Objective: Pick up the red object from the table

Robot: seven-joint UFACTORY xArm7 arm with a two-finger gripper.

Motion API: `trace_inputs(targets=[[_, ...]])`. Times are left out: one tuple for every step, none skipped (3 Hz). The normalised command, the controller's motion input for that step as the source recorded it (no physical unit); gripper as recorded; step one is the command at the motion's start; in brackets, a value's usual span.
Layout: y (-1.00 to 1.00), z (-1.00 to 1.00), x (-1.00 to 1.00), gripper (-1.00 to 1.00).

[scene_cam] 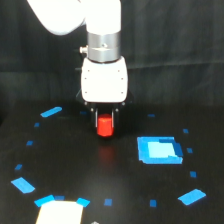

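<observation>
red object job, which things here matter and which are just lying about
Part of the job:
- red object
- tool, fingers either side of it
- table

Just lying about:
- large blue square patch
- small blue tape marks
- white block at the bottom edge

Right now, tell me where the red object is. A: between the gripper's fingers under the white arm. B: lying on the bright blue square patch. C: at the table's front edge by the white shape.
A: the red object sits between the dark fingers of the gripper, apart from the blue square patch.
</observation>
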Motion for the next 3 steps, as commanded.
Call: trace_inputs(targets=[[0.84,1.0,-0.36,-0.3],[0.53,1.0,0.19,-0.41],[-0.51,1.0,-0.45,-1.0]])
